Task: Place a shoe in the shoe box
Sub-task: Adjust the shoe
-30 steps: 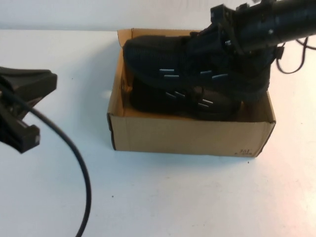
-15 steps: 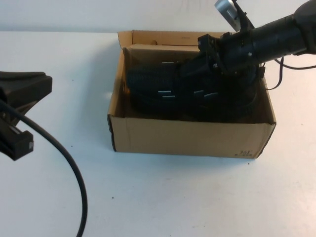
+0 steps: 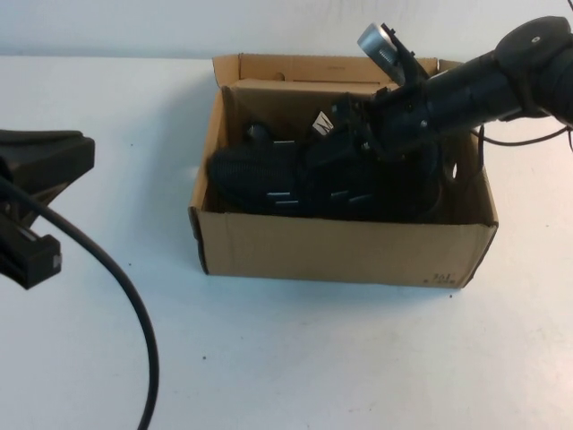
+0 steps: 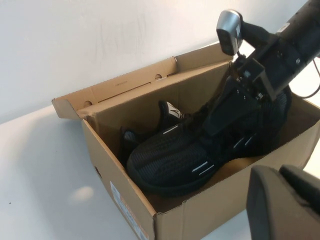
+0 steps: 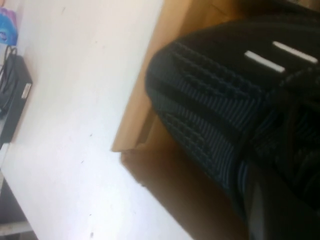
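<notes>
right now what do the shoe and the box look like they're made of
The shoe looks like black knit mesh, matte, with a ribbed weave over the toe and short white dashes on its side. The box looks like plain brown cardboard, unglossed, with raw cut edges and folded flaps. The right gripper is down in the box, shut on the shoe; the left gripper is parked off to the left, shut.

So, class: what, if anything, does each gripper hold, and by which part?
Right gripper grips the shoe near its laced collar, inside the shoe box. Left gripper, beside the box, holds nothing.
</notes>
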